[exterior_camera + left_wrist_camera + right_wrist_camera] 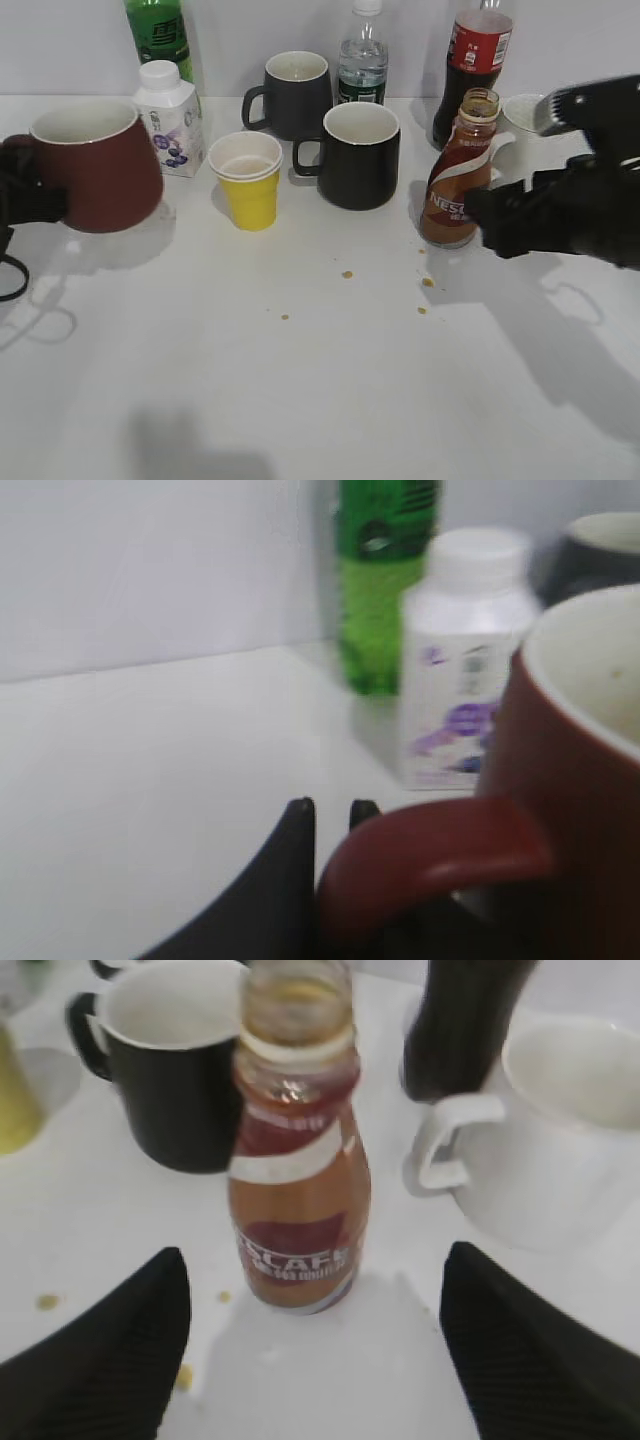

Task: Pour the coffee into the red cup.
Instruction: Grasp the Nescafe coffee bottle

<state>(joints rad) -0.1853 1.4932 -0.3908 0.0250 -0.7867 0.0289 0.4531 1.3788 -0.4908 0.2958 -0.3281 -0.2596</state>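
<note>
The coffee bottle (455, 185), brown liquid with a NESCAFE label and an uncapped neck, stands upright right of centre. My right gripper (487, 212) is open just right of it. In the right wrist view the bottle (297, 1180) stands just ahead of the two spread fingers (315, 1260), untouched. The red cup (95, 170) is at the far left with its white inside showing. My left gripper (22, 200) is at its handle. In the left wrist view the fingers (331, 815) are close together around the handle of the red cup (580, 780).
A yellow paper cup (247, 180), a black mug (358, 155) and a dark grey mug (292, 92) stand mid-table. A white carton (170, 115), green bottle (160, 35), water bottle (362, 60), cola bottle (475, 65) and white mug (525, 120) line the back. Crumbs (347, 274) lie in front.
</note>
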